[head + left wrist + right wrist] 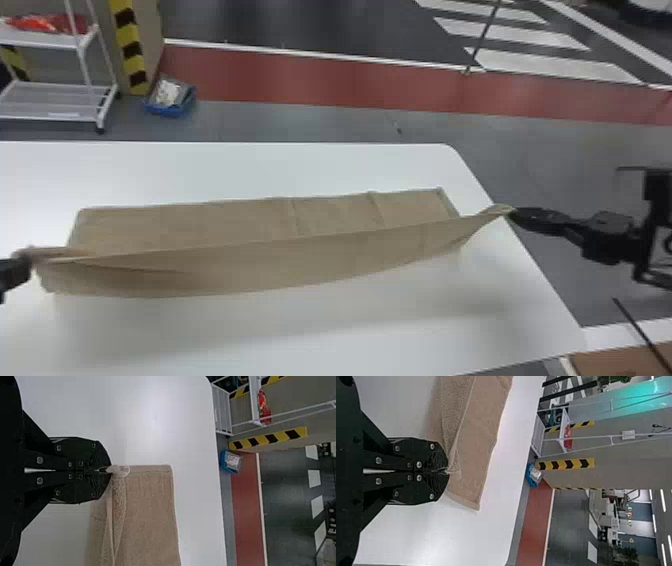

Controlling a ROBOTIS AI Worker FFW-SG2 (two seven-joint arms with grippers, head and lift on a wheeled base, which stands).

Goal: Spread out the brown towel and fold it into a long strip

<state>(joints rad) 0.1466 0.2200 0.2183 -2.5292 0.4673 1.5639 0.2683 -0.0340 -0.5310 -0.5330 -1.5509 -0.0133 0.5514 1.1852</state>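
Beyond the white table, at ten o'clock in the head view, stand a white wire rack with red items on its upper shelf, a yellow-and-black striped post and, at the post's foot, a blue box with pale contents. A red floor band crosses at twelve o'clock, white floor stripes lie toward two, and a brown surface sits low at four.

The brown towel stretches across the middle of the table, from nearly nine o'clock to three. Its far part lies on the tabletop, marked by a few cross creases; its near part is lifted into a long band, drawn out between the grippers and shading the table beneath. The left gripper, between eight and nine o'clock, has its fingers clenched on one near corner. The right gripper, at three, has its fingers pinched together on the other, drawn to a narrow point.

The wrist views show looped, nubbly pile on the lifted cloth, a flatter weave with a hemmed edge beside it, and smooth tabletop around. The fingers are black, broad and rounded, with screws along them.
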